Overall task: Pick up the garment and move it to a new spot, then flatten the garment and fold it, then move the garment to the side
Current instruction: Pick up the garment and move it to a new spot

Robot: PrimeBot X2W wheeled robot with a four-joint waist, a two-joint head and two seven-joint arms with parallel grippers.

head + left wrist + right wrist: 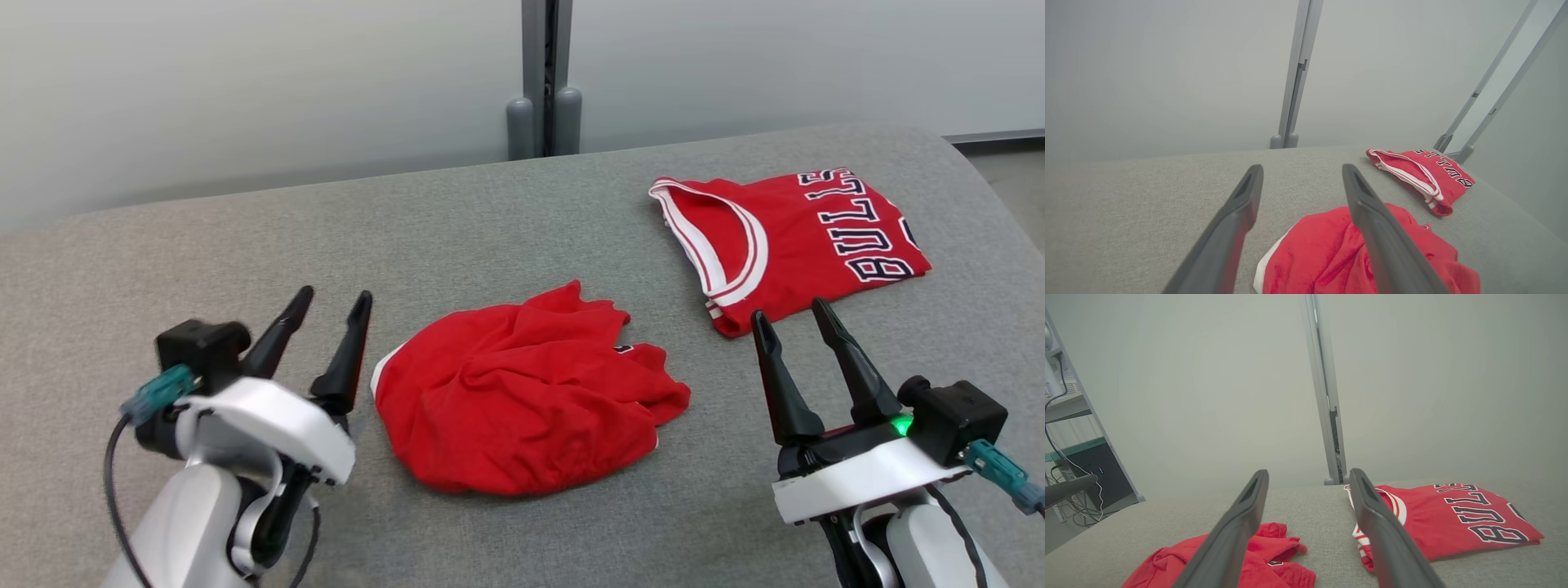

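Two red garments lie on the grey surface (204, 269). The crumpled red garment (522, 392) sits in a heap near the middle, between the two tools and touching neither. The folded jersey (808, 237) lies apart from it, farther back on the robot's right, with its dark lettering and white-trimmed neckline facing up.

From the head view, the left tool (335, 294) has its fingers spread wide with nothing between them, just beside the heap's left edge. The right tool (789, 309) is equally wide and empty, its tips close to the jersey's near corner. A grey post (545, 82) stands behind the surface against the pale wall (245, 98).

The left wrist view brings the heap in close. The tool's right-hand finger crosses in front of the heap, and a white band shows plainly along the cloth's left edge.

The right wrist view frames the gap between heap and jersey and gives the lettering square on: BULLS. It also adds a shelf (1069, 408) with hanging cables (1055, 428) at its far left edge.
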